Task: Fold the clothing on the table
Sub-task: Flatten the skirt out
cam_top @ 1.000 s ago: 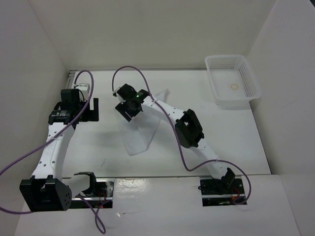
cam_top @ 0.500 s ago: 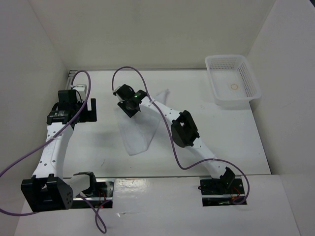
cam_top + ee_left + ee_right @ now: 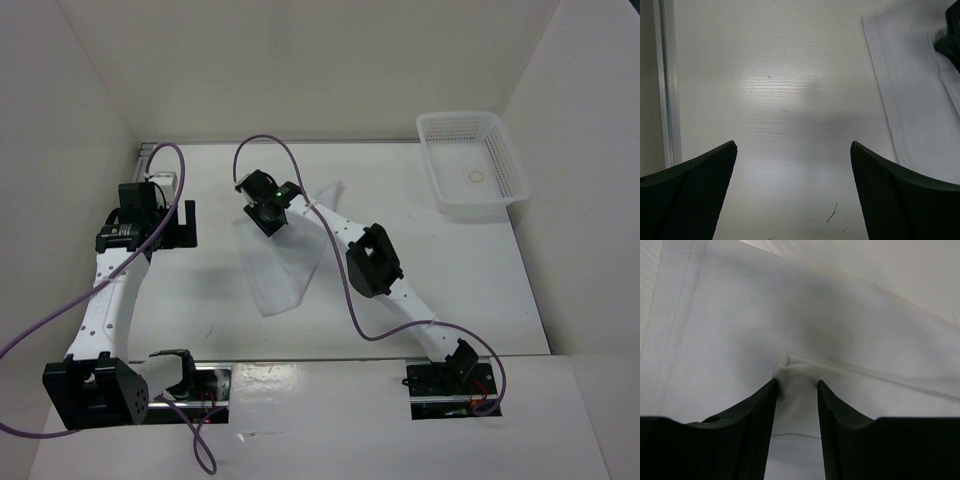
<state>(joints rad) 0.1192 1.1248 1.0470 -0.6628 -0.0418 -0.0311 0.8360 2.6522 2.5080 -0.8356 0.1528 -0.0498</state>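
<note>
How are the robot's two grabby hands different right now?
The left gripper is wide open and empty; the right gripper is partly open around a loose fold of the clothing. The left gripper hangs over bare table beside the clothing; the right gripper sits on the clothing. Both have dark fingers.

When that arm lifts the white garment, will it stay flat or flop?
Probably flop: the white garment bunches into a soft ridge between the fingers of the right gripper. It looks thin, so likely light. It could slide on the smooth table if dragged.
</note>
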